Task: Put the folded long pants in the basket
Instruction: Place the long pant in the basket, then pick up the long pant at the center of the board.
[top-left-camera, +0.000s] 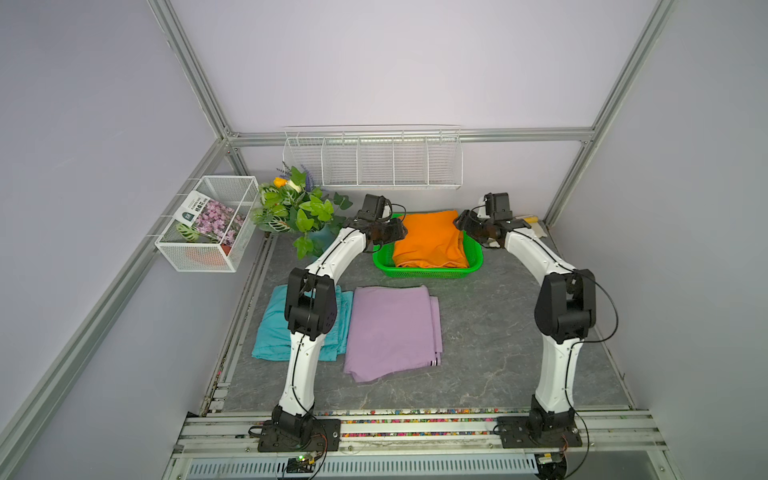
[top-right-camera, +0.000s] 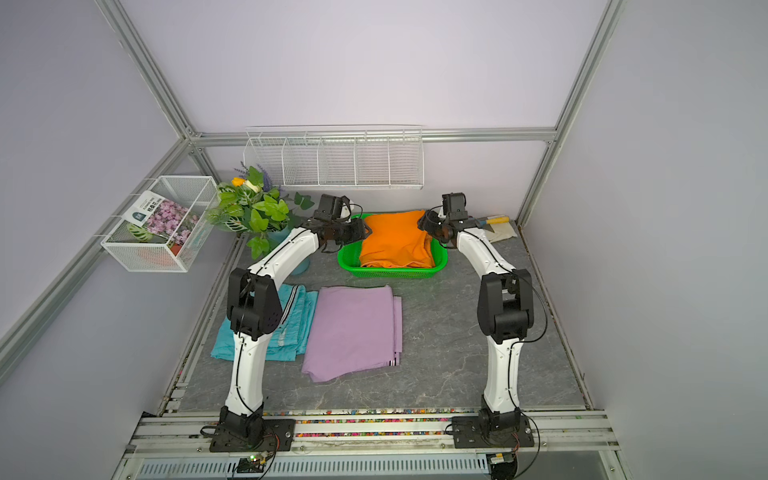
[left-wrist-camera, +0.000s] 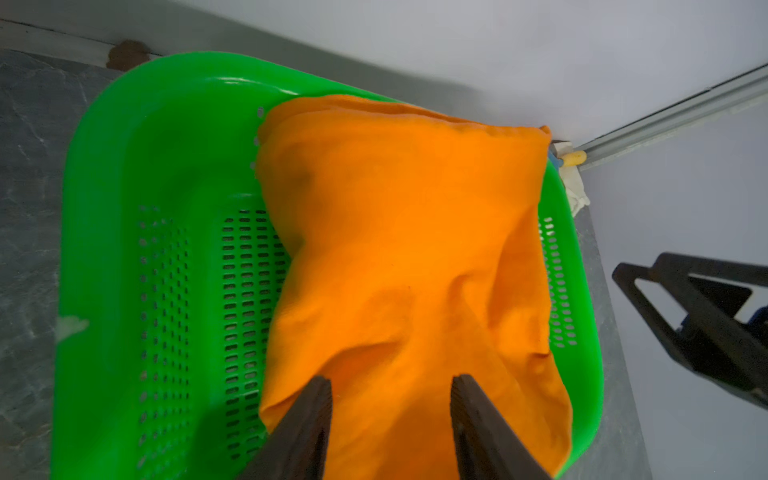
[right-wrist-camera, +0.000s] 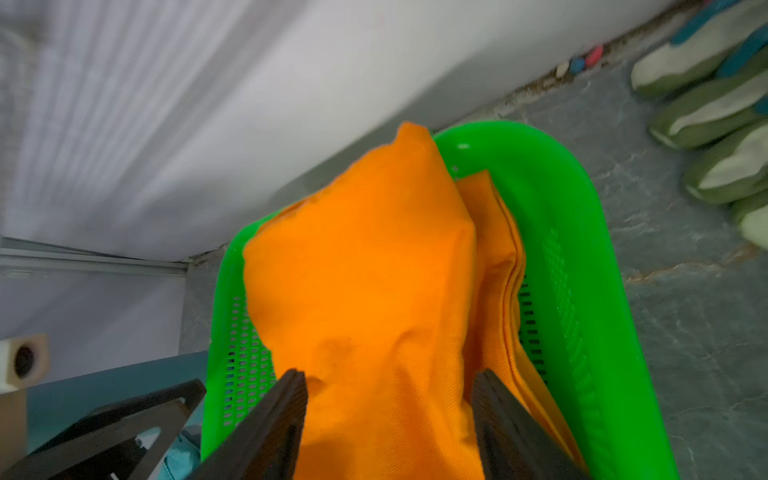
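Top views, read from left to right. At the left of the table (top-left-camera: 498, 332): teal pants (top-left-camera: 270, 332), partly hidden behind the left arm's elbow (top-left-camera: 309, 307), and just beside them the lilac pants (top-left-camera: 392, 328). Both outside the green basket (top-left-camera: 424, 272), so two of three pieces not yet done.

Near the plant (top-left-camera: 299, 212), at the left rim of the basket: left gripper (top-left-camera: 390, 232). In the left wrist view, jaws parted over the orange pants (left-wrist-camera: 407, 249), gripping nothing.

Orange pants inside the basket, lying toward its right side, with the far edge riding up over the back rim. Bare green floor at the left side.

At the right rim: right gripper (top-left-camera: 463, 222). In the right wrist view, jaws likewise apart above the cloth, holding nothing. Further right, work gloves (right-wrist-camera: 706, 112) in the corner.

Possible trouble:
- A fingertip catching a fold while pulling away, and so dragging the orange pants up or over the rim.
- A bulky, uneven bed for the next pieces. Could slide off toward the back, because of little wall height left there.

Room for moving:
- Only a narrow strip of bare table between the basket and the lilac pants, but wide at the right.
- Tight at the back wall (top-left-camera: 415, 83), beside the plant and near the gloves.
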